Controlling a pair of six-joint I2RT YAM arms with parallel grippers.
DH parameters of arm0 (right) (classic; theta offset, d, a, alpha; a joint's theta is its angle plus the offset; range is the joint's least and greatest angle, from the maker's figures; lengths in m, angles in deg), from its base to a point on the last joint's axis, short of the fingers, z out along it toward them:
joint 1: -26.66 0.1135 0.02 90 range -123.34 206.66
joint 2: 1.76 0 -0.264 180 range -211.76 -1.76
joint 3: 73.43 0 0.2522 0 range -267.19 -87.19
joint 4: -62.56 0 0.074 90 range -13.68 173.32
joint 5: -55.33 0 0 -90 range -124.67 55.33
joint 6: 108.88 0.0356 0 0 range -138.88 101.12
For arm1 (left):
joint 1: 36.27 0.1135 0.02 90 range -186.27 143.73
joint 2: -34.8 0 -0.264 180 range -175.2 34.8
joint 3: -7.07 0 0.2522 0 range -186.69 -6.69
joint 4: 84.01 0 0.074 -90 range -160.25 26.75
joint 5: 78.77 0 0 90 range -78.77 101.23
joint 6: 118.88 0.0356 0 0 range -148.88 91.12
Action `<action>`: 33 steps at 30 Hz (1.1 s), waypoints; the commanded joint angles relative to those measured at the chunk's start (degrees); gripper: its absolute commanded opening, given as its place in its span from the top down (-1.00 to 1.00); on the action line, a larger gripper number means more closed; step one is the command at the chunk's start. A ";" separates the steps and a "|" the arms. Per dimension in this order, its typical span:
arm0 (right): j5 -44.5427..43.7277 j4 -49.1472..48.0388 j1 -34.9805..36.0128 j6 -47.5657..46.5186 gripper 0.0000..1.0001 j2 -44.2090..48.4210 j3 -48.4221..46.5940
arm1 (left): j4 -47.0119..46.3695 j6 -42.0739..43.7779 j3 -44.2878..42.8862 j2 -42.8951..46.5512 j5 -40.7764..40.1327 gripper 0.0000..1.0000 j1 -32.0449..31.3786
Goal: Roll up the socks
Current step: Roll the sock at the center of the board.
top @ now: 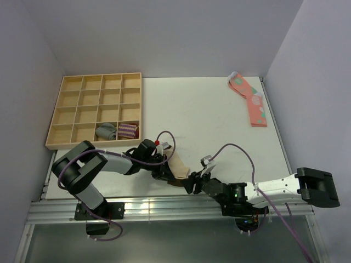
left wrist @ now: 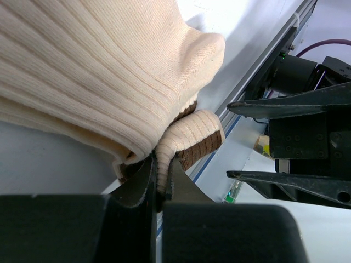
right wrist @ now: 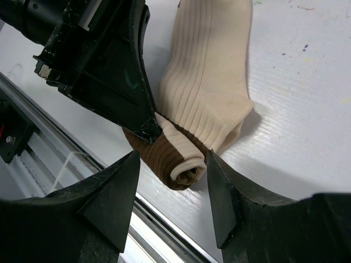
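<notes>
- One white table (top: 219,126), walled at back and on both sides.
- Wooden tray (top: 101,75) of sixteen cells, at far left corner.
- Left arm (top: 104,163) and right arm (top: 274,189), both bent inward, meeting near middle of near edge.
- Pink socks (top: 251,101) flat at far right corner, well apart from all else.
- Pair of beige socks (top: 179,166) at near edge, between the two grippers. Ribbed length flat on table, brown-banded end curled into a small roll just beside the rail (top: 164,208).
- Left gripper (left wrist: 159,183) clamped tight on a fold of the socks, right at the roll.
- Right gripper (right wrist: 173,156) with jaws wide apart, one on each side of the roll, not pinching it.
- Grey roll (top: 106,131) and striped roll (top: 128,130) in neighbouring cells at right end of tray's near row.
</notes>
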 commanded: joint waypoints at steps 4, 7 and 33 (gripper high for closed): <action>1.41 -4.96 -2.52 -4.29 -0.19 -1.49 0.48 | 2.48 1.08 -0.45 -1.10 -2.50 0.99 0.19; 4.30 -8.13 -4.45 -5.16 -0.19 -3.15 1.61 | 2.57 1.17 -0.54 -1.01 -2.58 0.99 0.28; 9.94 -6.75 -7.97 2.64 0.41 -13.80 -0.48 | 0.90 0.64 -0.45 -0.92 -2.32 0.96 0.28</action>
